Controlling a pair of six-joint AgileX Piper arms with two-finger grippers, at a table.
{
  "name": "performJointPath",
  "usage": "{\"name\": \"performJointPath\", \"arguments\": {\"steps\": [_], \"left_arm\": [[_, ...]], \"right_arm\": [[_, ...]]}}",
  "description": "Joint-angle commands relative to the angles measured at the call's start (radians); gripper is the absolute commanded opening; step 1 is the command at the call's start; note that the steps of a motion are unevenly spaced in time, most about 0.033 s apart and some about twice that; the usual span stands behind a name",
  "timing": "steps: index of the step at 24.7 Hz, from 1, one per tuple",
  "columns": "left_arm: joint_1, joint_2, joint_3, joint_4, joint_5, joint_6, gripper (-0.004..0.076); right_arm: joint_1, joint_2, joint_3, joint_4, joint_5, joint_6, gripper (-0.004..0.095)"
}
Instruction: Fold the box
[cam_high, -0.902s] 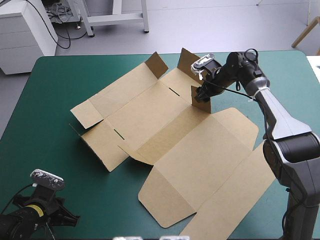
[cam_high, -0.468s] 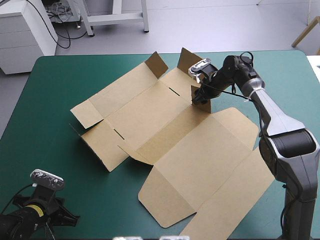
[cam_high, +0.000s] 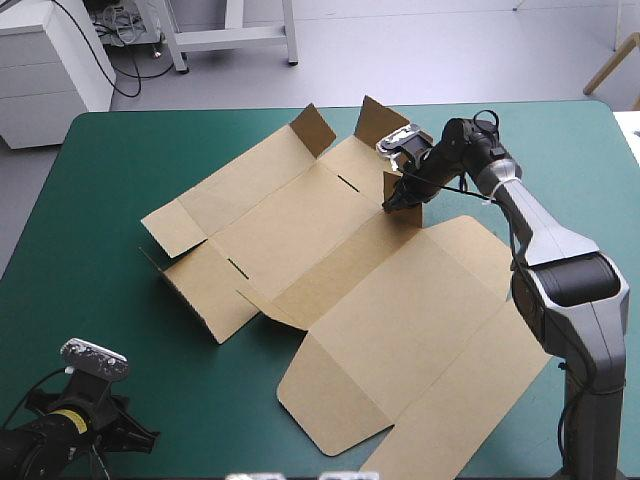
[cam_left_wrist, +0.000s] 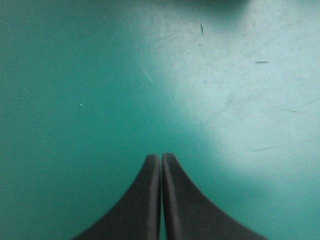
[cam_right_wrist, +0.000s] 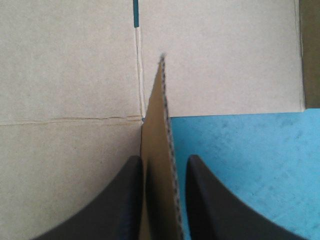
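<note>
Now R gripper (cam_high: 398, 197) closing on box (cam_high: 300, 230) flap — upright.

The box (cam_high: 330, 260) is a cut sheet of brown board, opened out and lying mostly flat across the middle of the desk (cam_high: 120, 170), reaching from near its far edge toward its near right corner. Two small flaps on the side toward the desk's far edge tilt up. Another flap (cam_high: 402, 193) just beside them stands upright. The panel nearest the desk's left edge tilts up a little.
</note>
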Motion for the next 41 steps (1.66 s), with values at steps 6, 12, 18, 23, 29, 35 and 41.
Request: {"name": "performJointPath", "arguments": {"steps": [6,12,18,23,29,35,41], "left_arm": [[0.002,0.006,-0.024,-0.003,-0.037,-0.005,-0.001],[0.002,0.006,-0.056,-0.027,-0.02,-0.005,-0.001],[0.002,0.006,-0.312,-0.066,0.037,-0.005,-0.001],[0.002,0.006,-0.416,-0.066,0.009,-0.005,-0.001],[0.002,0.006,-0.423,-0.085,0.004,-0.012,-0.001],[0.002,0.006,-0.423,-0.108,-0.028,-0.012,-0.001],[0.002,0.006,-0.423,-0.131,-0.039,-0.012,-0.001]], "right_arm": [[0.0,-0.054,-0.03,0.023,-0.018,-0.014,-0.0019],[0.0,-0.054,-0.03,0.023,-0.018,-0.055,-0.0019],[0.0,-0.054,-0.03,0.024,0.009,-0.157,-0.0019],[0.003,-0.054,-0.039,0.095,0.02,-0.265,-0.0019],[0.065,-0.054,-0.12,0.122,0.007,-0.443,-0.002],[0.148,-0.028,-0.207,0.258,-0.01,-0.615,-0.002],[0.234,0.001,-0.227,0.297,-0.045,-0.769,-0.002]]}}
